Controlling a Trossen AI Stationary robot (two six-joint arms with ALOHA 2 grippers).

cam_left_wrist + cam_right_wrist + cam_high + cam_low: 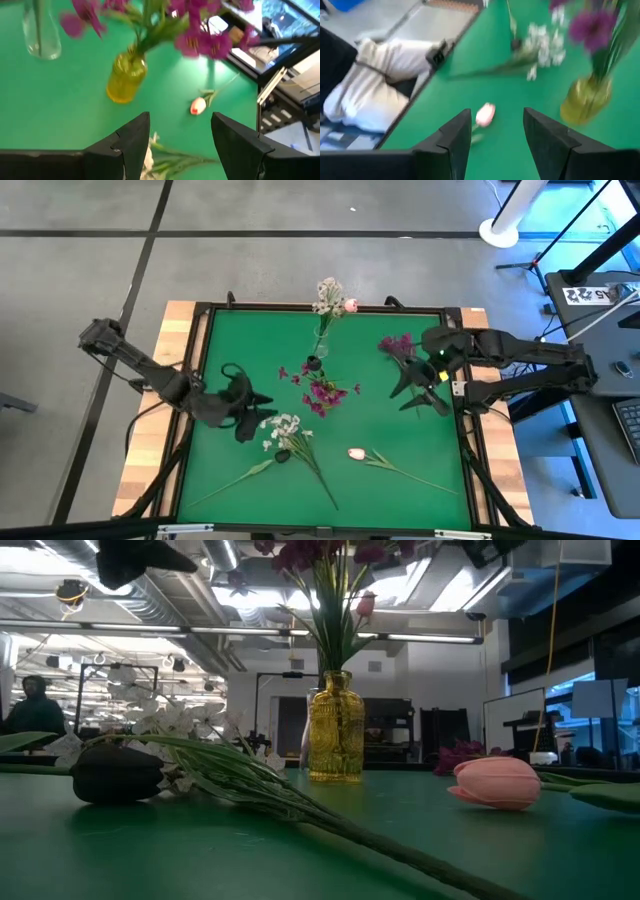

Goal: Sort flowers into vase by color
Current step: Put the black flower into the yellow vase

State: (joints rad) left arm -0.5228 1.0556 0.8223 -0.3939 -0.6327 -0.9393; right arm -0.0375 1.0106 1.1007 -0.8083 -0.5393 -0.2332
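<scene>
White spray (284, 430) just beside spread left claw (262, 409); pink bud (356, 453) well apart from spread right claw (418, 388)

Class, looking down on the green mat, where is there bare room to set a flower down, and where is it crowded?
Bare: the mat's far left corner and the near right corner beyond the pink tulip. Crowded: the middle, around the yellow vase of magenta flowers, with the white spray beside the left gripper.

Magenta blossoms (320, 552) cut off above yellow vase (336, 730); distant person (35, 708) blurred.
</scene>
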